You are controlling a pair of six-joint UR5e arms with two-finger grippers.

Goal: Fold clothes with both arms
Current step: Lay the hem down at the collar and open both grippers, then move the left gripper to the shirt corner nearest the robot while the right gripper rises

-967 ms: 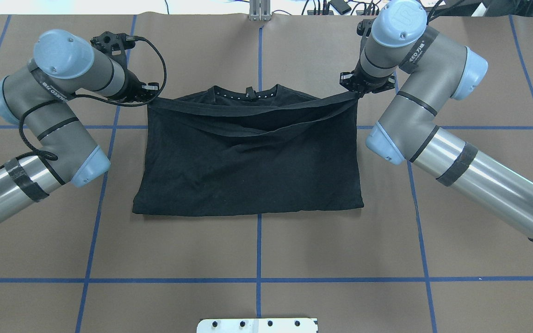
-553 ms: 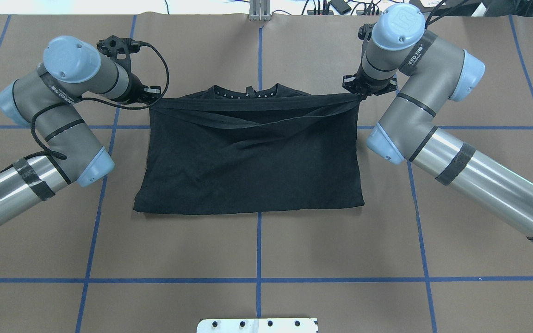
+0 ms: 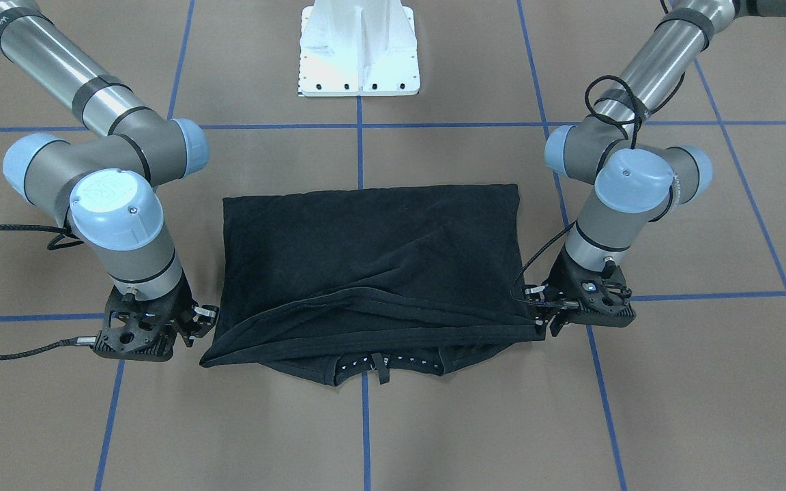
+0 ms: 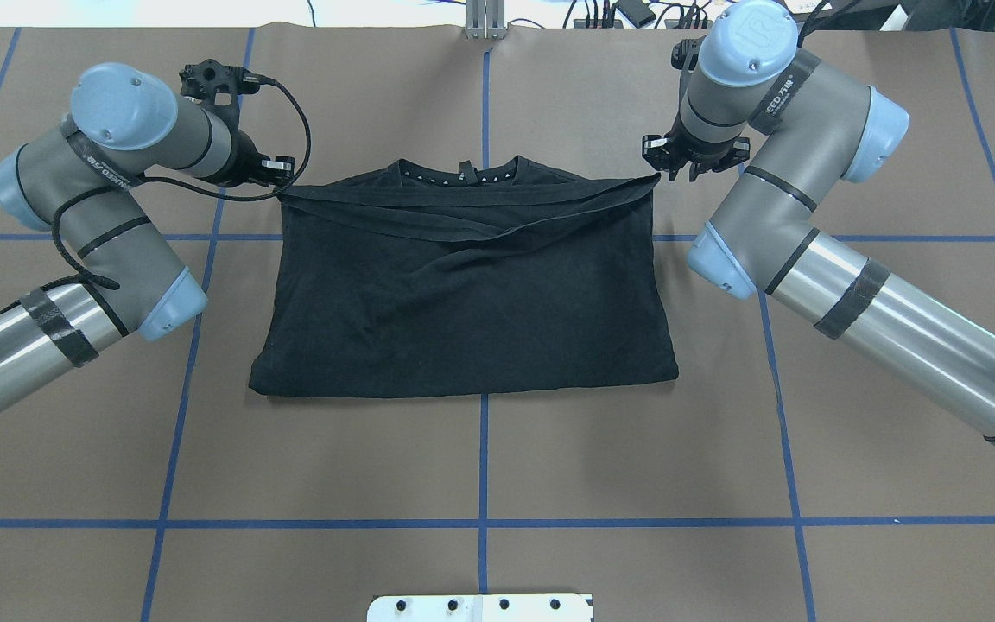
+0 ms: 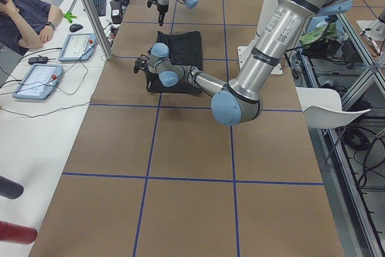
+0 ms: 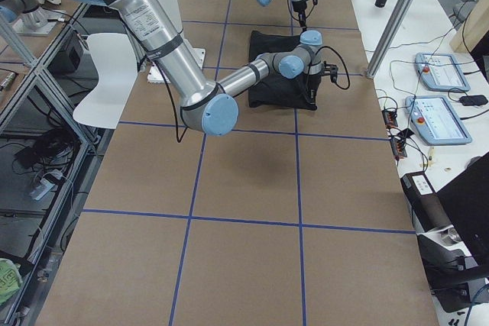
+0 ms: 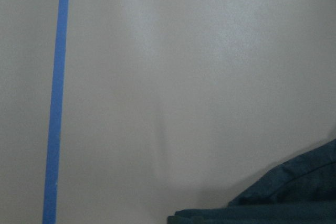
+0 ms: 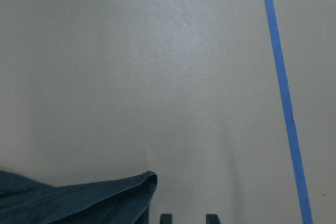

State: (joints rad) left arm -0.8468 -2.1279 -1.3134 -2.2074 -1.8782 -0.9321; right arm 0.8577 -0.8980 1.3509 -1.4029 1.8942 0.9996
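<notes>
The black T-shirt [image 4: 472,302] lies folded in half on the brown table, its print hidden. Its collar [image 4: 463,173] peeks out beyond the folded-over hem at the far edge. It also shows in the front view [image 3: 366,259]. My left gripper [image 4: 280,183] sits at the hem's left corner, starting to open, low over the table [image 3: 544,322]. The left wrist view shows only cloth [image 7: 294,192] at the bottom right. My right gripper [image 4: 689,168] is open and stands clear of the hem's right corner [image 8: 147,179], with both fingertips [image 8: 166,217] bare.
The white pedestal base [image 3: 359,48] stands at the robot's side of the table. Blue tape lines [image 4: 483,449] cross the brown surface. Tablets [image 5: 39,79] and a seated person [image 5: 24,16] are beyond the far edge.
My right gripper has opened and pulled away from the hem corner, which now lies on the shirt. The hem has gone slack. My left arm has shifted slightly forward.
</notes>
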